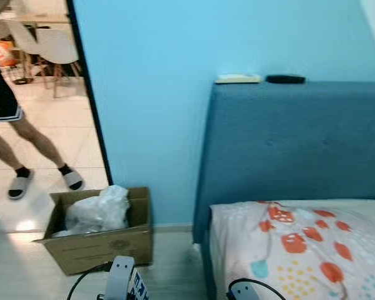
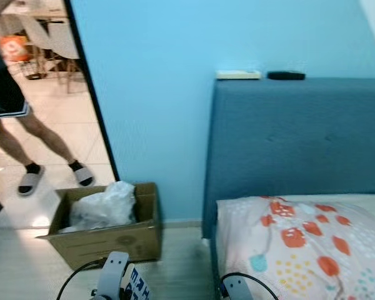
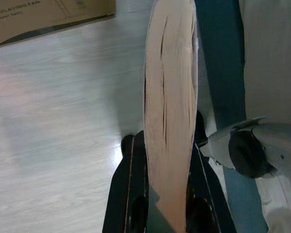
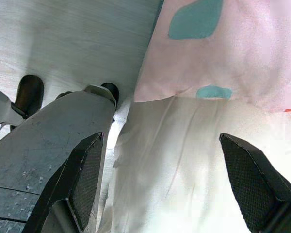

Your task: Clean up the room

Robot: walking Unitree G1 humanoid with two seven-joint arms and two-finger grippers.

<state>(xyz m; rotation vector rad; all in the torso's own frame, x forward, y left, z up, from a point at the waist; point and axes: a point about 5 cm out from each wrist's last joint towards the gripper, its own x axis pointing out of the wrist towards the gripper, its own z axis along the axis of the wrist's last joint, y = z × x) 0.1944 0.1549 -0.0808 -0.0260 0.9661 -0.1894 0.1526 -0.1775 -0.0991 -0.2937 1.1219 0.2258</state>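
Book [image 3: 170,97] clamped edge-on in left claw [image 3: 167,204], long axis running out along its fingers, right claw [image 4: 174,179] spread wide over bed [image 4: 194,145].

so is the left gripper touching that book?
Touching. The left wrist view shows the left gripper with its jaws clamped against both sides of the book.

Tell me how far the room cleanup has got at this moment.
Done: crumpled plastic already sits in the cardboard box. In hand: the left gripper clamps a book edge-on above the floor. The right gripper is open over the bedsheet. Left: two items on the headboard.
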